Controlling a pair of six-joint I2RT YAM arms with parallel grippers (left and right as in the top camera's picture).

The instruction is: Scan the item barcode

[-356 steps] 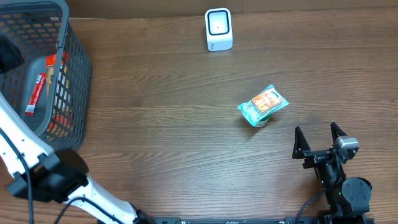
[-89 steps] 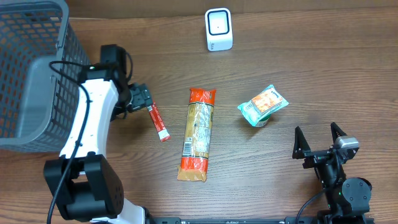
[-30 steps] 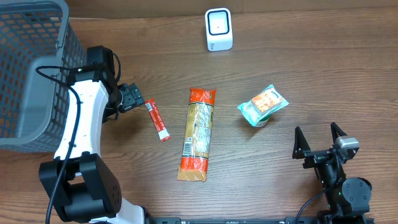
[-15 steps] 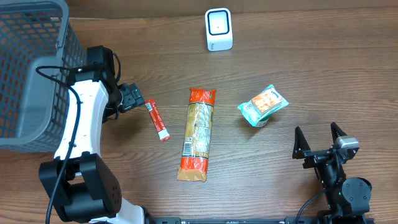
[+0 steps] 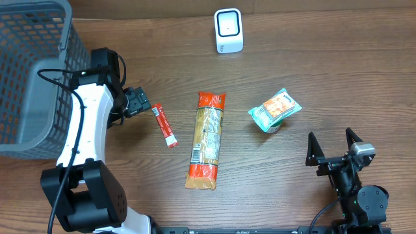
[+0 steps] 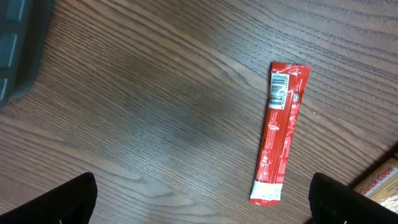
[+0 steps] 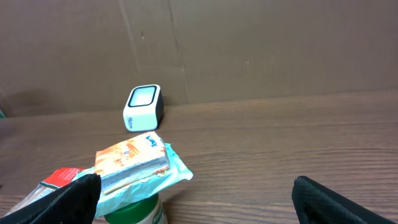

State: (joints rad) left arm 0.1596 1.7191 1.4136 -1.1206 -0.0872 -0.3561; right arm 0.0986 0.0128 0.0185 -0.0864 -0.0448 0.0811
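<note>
A slim red stick packet (image 5: pixel 164 125) lies flat on the wooden table, its barcode end (image 6: pixel 280 93) showing in the left wrist view. My left gripper (image 5: pixel 142 103) hovers open just left of it, touching nothing; the packet (image 6: pixel 280 134) lies nearer the right finger (image 6: pixel 351 199). The white scanner (image 5: pixel 228 30) stands at the table's far edge, also in the right wrist view (image 7: pixel 143 107). My right gripper (image 5: pixel 331 148) rests open at the front right, empty.
A long orange-ended packet (image 5: pixel 207 140) lies mid-table. A teal and orange packet (image 5: pixel 275 109) sits on a green-lidded jar (image 7: pixel 134 208). A grey mesh basket (image 5: pixel 39 71) stands at the far left, close behind my left arm.
Nothing has moved in the last second. Three seconds ago my left gripper was at the red packet's end; it has since drawn back to the left, leaving the packet on the table.
</note>
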